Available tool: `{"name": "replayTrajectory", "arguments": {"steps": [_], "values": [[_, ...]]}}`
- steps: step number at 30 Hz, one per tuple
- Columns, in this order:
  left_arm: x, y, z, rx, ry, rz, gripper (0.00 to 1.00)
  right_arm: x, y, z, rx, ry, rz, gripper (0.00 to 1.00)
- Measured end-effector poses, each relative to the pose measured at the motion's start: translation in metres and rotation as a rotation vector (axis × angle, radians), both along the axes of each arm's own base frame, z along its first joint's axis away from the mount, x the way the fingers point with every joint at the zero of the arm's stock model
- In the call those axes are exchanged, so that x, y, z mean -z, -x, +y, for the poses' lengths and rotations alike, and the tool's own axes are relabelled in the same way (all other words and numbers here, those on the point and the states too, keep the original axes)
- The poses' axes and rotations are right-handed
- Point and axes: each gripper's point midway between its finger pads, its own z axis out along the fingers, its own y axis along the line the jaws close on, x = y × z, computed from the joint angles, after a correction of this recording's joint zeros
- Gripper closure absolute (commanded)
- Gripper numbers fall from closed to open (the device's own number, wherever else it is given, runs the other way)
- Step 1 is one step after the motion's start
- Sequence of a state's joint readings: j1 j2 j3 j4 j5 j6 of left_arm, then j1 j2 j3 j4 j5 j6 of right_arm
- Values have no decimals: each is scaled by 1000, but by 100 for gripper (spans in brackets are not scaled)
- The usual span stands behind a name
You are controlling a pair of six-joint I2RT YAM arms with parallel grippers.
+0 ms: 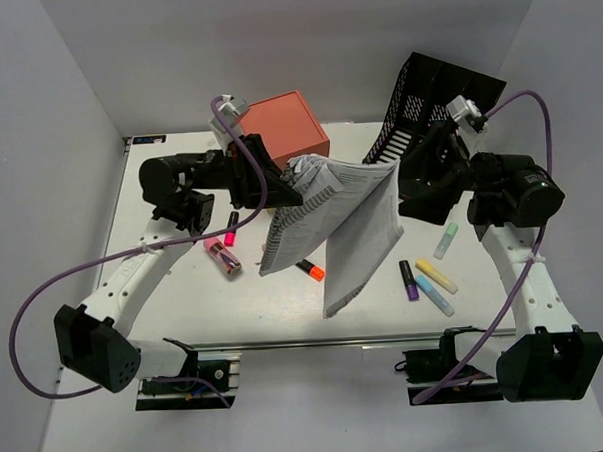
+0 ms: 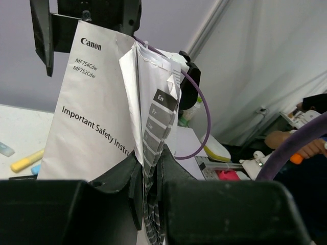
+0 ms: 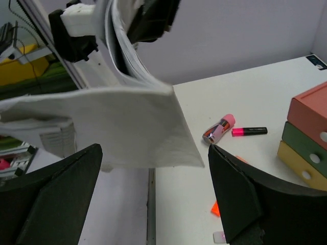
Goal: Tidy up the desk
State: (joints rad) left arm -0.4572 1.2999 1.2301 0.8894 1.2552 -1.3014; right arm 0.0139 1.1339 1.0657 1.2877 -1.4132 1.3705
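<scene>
The white desk point(image 1: 176, 322) carries scattered highlighters. My left gripper point(image 1: 292, 189) is shut on the edge of a white Canon safety booklet point(image 1: 331, 225) and holds it open in the air above the desk's middle. In the left wrist view the jaws point(image 2: 148, 178) pinch the booklet's grey tabbed pages point(image 2: 153, 127). My right gripper point(image 1: 408, 186) is open and empty at the booklet's right edge. In the right wrist view a loose page point(image 3: 112, 127) hangs just ahead of its spread jaws point(image 3: 153, 189), apart from both fingers.
A red-green-yellow drawer unit point(image 1: 285, 127) stands at the back, a black mesh tray point(image 1: 436, 95) at the back right. A pink highlighter point(image 1: 231, 229), a pink tube point(image 1: 223, 257) and an orange highlighter point(image 1: 309, 270) lie left; purple point(image 1: 409, 279), yellow point(image 1: 436, 275), blue point(image 1: 435, 295) and green point(image 1: 446, 240) ones lie right.
</scene>
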Motion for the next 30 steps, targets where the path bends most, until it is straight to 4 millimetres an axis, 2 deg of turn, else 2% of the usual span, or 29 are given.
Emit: {"name": "replayTrajectory", "arguments": {"steps": [6,15,22,23,26,27,28,30], "values": [[4,0,-18,63,-10,26,100,1,10,8,-51,15,-95,11],[-6,13,-27,125,-1,10,100,3,16,12,-80,27,-154,11],[5,-1,-47,171,-26,59,100,2,24,17,-111,24,-159,14],[8,-3,-50,175,-30,69,100,1,26,18,-116,22,-162,17],[16,-8,-56,185,-47,89,100,-2,34,18,-123,18,-180,41],[17,-9,-57,185,-49,93,100,-4,37,18,-124,17,-187,57],[18,-10,-57,184,-49,93,100,-5,40,18,-125,15,-201,65],[18,-12,-59,183,-49,90,100,-7,47,18,-131,15,-206,75]]}}
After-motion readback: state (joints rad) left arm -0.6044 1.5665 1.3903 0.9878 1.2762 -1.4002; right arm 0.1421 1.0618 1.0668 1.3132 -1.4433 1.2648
